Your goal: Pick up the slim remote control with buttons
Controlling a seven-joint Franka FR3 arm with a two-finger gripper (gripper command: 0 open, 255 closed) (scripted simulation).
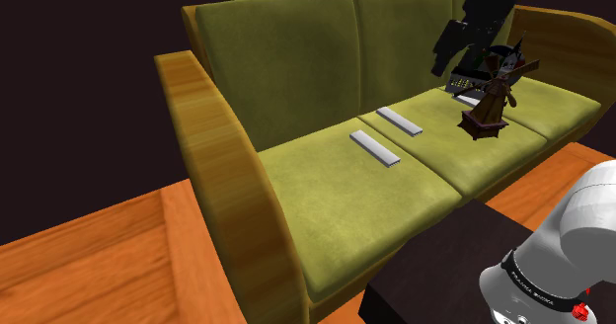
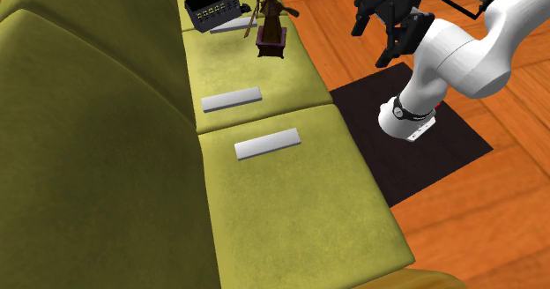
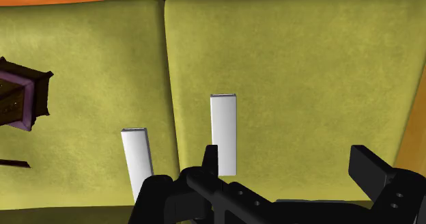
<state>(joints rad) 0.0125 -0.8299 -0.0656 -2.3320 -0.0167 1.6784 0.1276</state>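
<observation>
- At 4 o'clock in the shoulder view, nearest the camera, the white arm [image 1: 558, 258] rises from its stand.
- Beyond it, a green sofa [image 1: 286, 55] with wooden armrests runs across the middle of the scene.
- A near slab [image 1: 375, 147], slim, flat and plain white, lies on the seat beside the seam between two cushions. No buttons are drawn on it.
- A far slab [image 1: 400, 121] of the same look lies on the next cushion, near the first, at about 1 o'clock from it.
- Either slab could be the slim remote; I cannot tell which is meant. In the wrist view the near slab lies ahead of the fingers, which suggests it is the one being lined up.
- A dark figurine [image 1: 486, 103] on a square base stands farther along the seat, between 2 and 3 o'clock from the far slab.
- The gripper [image 1: 446, 55] hangs in the air at 2 o'clock in the shoulder view, well above the cushions. It is released, fingers spread, touching nothing.
- A dark keyed box [image 1: 464, 79] sits just behind the figurine, toward the backrest.
- Progress, as a judgement: nothing is picked up and neither slab is lifted. This is the approach stage. Lowering, closing on the slab and raising it all remain.
</observation>
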